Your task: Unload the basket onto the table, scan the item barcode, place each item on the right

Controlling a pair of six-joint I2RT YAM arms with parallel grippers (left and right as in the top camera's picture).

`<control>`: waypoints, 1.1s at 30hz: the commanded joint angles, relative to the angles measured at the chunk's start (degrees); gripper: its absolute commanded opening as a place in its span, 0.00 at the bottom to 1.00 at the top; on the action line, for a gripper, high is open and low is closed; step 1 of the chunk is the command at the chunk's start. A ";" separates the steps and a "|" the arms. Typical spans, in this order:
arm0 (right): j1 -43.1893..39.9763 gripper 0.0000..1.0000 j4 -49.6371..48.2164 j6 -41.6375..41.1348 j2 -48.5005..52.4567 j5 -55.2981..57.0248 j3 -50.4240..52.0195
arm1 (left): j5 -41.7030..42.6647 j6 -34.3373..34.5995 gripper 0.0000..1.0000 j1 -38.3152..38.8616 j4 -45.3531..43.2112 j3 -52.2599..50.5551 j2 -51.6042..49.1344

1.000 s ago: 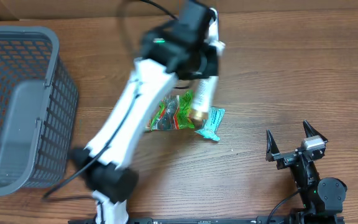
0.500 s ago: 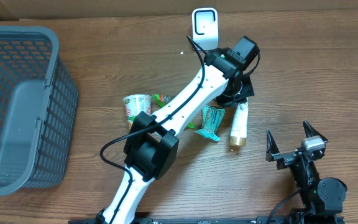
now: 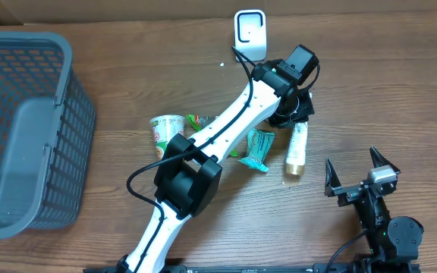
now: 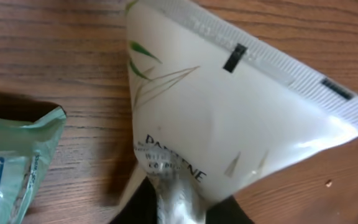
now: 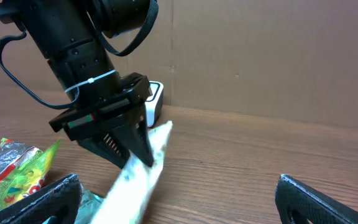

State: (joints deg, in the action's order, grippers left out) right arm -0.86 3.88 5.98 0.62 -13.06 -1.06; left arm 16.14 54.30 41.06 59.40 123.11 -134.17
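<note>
A white Pantene tube (image 3: 297, 148) with a gold cap lies slanted right of centre, its crimped end up against my left gripper (image 3: 293, 120). From the right wrist, the dark fingers (image 5: 135, 140) taper to a point at that end, and the tube (image 5: 135, 180) is blurred while the arm is sharp. The tube (image 4: 229, 112) fills the left wrist view, so the gap between the jaws is hidden. The white scanner (image 3: 250, 30) stands at the back. My right gripper (image 3: 353, 176) rests open near the front right, holding nothing.
A grey basket (image 3: 21, 129) takes up the left side. A paper cup (image 3: 167, 130), a green snack packet (image 3: 203, 125) and a teal wipes packet (image 3: 258, 148) lie under the left arm. A cardboard wall (image 5: 260, 56) closes off the back.
The left arm swung right with the tube and brought it down by the teal packet. In the last half second the tube shifted slightly up and right.
</note>
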 commanded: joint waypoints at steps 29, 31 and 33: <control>0.11 1.00 -0.37 -0.35 -0.46 0.61 0.61 | -33.14 -42.95 1.00 -29.44 36.44 25.79 28.22; 0.11 1.00 -0.37 -0.35 -0.46 0.61 0.61 | -33.16 -43.08 1.00 -36.83 37.40 25.79 30.12; 0.11 1.00 -0.37 -0.35 -0.46 0.59 0.61 | -33.77 -45.33 1.00 -40.83 37.40 25.79 30.51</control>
State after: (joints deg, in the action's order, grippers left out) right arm -0.86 3.88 5.98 0.62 -13.06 -1.06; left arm -13.63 13.04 5.56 96.55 148.81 -103.46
